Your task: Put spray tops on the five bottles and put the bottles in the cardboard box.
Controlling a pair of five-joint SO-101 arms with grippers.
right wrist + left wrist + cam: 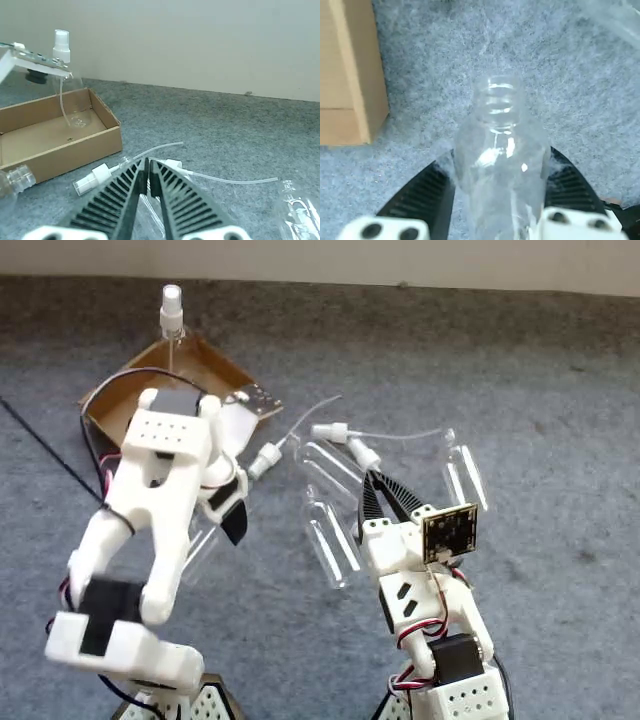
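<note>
High view overhead, facing down and forward, left wrist view close, angled down beside the cardboard box (pixel 350 75), right wrist view low, facing the wall (pixel 200 40), that box common to all.

Clear glossy plastic bottle (pixel 500 155), matt cardboard box (pixel 350 75), rough grey carpet (pixel 595 90)

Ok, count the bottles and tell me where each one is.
5. A capped bottle stands in the cardboard box; the left claw holds one; three lie on the carpet: two by the right claw, one farther right. None looks hidden.
</note>
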